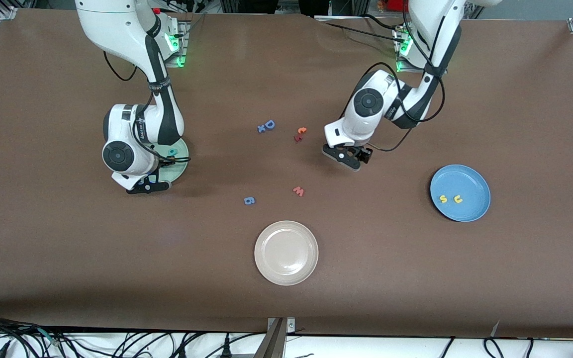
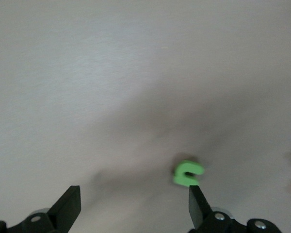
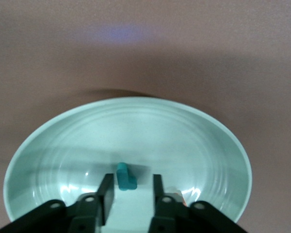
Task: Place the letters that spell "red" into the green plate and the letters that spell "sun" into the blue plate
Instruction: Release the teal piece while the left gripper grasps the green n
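Releasing a teal letter point(image 3: 125, 177) between slightly parted jaws, the right gripper point(image 3: 130, 191) hung over the green plate point(image 3: 218, 145). The yellow "s" point(image 1: 443, 199) and "u" point(image 1: 458, 199) lay in the blue plate point(image 1: 475, 181) (two down), while the left gripper point(image 2: 135, 206), jaws wide and empty, hovered by the green "n" point(image 2: 187, 173) on the table.

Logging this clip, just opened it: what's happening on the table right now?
Two arms are sorting foam letters into plates. The right hand is low over the green plate, part open, with a teal letter between its fingers, apparently being let go. The left hand hangs open over a green letter on the table. The blue plate holds two yellow letters. Other letters lie mid-table, and a beige plate sits nearest the camera.
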{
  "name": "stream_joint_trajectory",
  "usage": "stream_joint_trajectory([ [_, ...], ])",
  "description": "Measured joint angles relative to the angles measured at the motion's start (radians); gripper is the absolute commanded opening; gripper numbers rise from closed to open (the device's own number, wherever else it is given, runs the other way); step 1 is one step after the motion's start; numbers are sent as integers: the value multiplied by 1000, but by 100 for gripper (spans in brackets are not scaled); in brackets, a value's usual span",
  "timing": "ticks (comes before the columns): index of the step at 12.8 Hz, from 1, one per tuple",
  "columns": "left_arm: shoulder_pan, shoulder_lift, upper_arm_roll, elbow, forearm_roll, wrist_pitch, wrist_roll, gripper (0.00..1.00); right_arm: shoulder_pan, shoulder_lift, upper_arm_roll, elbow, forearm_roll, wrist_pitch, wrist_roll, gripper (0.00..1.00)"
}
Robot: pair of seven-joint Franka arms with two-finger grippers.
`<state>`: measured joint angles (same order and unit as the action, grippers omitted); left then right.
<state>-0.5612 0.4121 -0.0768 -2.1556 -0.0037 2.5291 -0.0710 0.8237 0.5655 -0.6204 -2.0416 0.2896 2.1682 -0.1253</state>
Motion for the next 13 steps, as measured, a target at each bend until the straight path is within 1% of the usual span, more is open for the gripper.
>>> stream_joint_trajectory([
  [2, -13, 14, -28, 12, 7, 0, 0, 99, 0, 0, 0, 12, 0, 0, 0, 70],
  [3, -22, 22, -32, 17, 35, 0, 1, 99, 0, -1, 0, 19, 1, 0, 0, 73],
  [4, -30, 31, -33, 22, 90, 1, 0, 99, 0, -2, 0, 24, 1, 0, -1, 77],
  [5, -31, 40, -34, 25, 149, 2, -1, 99, 0, -6, -1, 30, 1, 0, -1, 83],
  [6, -31, 48, -33, 27, 192, 10, -1, 99, 0, -14, -4, 35, 2, 0, -1, 91],
  [7, -30, 55, -33, 29, 212, 23, 0, 99, 0, -27, -9, 41, 2, 0, -1, 98],
  [9, -30, 67, -33, 29, 221, 29, 1, 98, -2, -69, -17, 57, 3, -9, -1, 98],
  [10, -31, 74, -33, 29, 222, 31, 1, 98, -2, -96, -26, 76, 3, -47, -1, 98],
  [11, -32, 81, -34, 29, 222, 38, 2, 98, -2, -119, -42, 112, 3, -118, -1, 98],
  [13, -34, 96, -35, 29, 222, 54, 2, 97, -3, -144, -84, 224, 1, -298, -6, 98],
])
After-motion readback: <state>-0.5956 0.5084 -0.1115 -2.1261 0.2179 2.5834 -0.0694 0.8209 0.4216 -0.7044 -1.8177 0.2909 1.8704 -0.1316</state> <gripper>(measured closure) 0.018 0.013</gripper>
